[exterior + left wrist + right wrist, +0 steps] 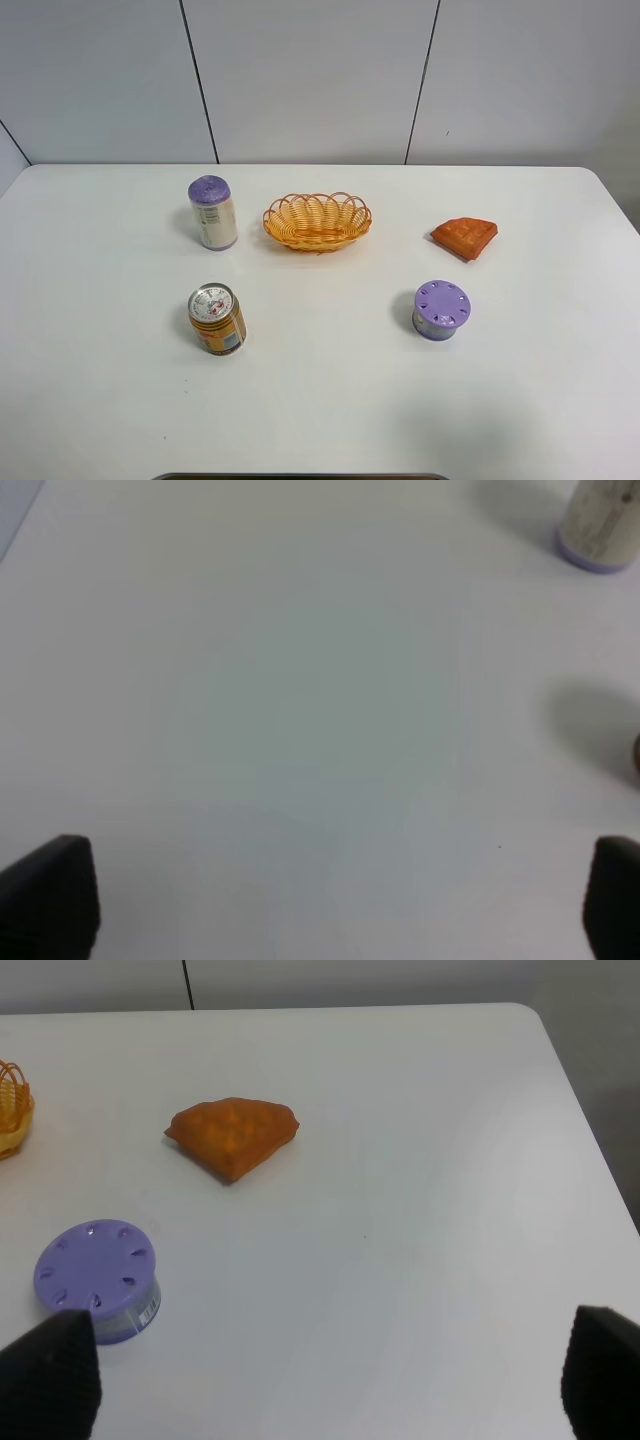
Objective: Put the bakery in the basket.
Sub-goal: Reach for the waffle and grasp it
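Note:
The bakery (465,237), a flat orange-brown wedge with a gridded top, lies on the white table at the right; it also shows in the right wrist view (233,1135). The yellow-orange woven basket (317,221) stands empty at the table's middle back; its rim edge shows in the right wrist view (12,1110). Neither arm shows in the exterior high view. My right gripper (330,1385) is open and empty, well short of the bakery. My left gripper (330,900) is open and empty over bare table.
A tall purple-lidded can (212,211) stands left of the basket, also in the left wrist view (603,525). An orange drink can (217,318) stands at front left. A short purple-lidded tin (442,309) stands in front of the bakery, also in the right wrist view (98,1279).

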You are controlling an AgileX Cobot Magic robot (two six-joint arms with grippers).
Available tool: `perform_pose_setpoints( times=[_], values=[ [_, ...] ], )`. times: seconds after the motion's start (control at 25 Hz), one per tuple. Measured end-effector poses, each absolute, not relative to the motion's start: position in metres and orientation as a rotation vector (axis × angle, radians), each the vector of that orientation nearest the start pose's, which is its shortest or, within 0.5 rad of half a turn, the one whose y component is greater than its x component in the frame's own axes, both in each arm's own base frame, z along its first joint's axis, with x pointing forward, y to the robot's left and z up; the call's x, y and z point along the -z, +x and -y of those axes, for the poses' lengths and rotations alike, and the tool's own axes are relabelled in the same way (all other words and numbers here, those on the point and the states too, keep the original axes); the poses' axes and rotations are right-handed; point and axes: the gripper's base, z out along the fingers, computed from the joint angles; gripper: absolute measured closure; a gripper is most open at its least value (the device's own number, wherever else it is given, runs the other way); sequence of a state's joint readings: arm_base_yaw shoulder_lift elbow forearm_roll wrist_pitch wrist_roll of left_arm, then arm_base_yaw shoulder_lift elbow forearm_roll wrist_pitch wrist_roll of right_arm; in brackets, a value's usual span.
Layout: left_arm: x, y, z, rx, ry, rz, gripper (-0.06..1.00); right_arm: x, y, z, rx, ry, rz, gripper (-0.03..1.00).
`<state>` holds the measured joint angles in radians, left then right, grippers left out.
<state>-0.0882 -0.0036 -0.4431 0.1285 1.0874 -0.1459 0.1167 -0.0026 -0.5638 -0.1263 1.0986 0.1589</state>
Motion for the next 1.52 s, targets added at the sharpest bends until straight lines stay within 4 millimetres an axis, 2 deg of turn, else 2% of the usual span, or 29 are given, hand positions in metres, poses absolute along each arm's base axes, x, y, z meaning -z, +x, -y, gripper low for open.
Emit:
perform_pose_setpoints(
  times=[1.24,1.36,1.52],
  values=[
    [-0.260,0.000,-0.010,-0.017,-0.065,-2.116,-0.04,-0.292,-0.014,0.013,-0.013,0.057,-2.008,0.06],
    [-0.260,0.000,-0.010,-0.017,-0.065,-2.116,-0.04,-0.301,-0.018,0.017,0.043,0.051,-1.983,0.06],
    [-0.260,0.000,-0.010,-0.017,-0.065,-2.116,-0.04,-0.326,-0.019,0.020,0.119,0.011,-2.014,0.06]
  ],
)
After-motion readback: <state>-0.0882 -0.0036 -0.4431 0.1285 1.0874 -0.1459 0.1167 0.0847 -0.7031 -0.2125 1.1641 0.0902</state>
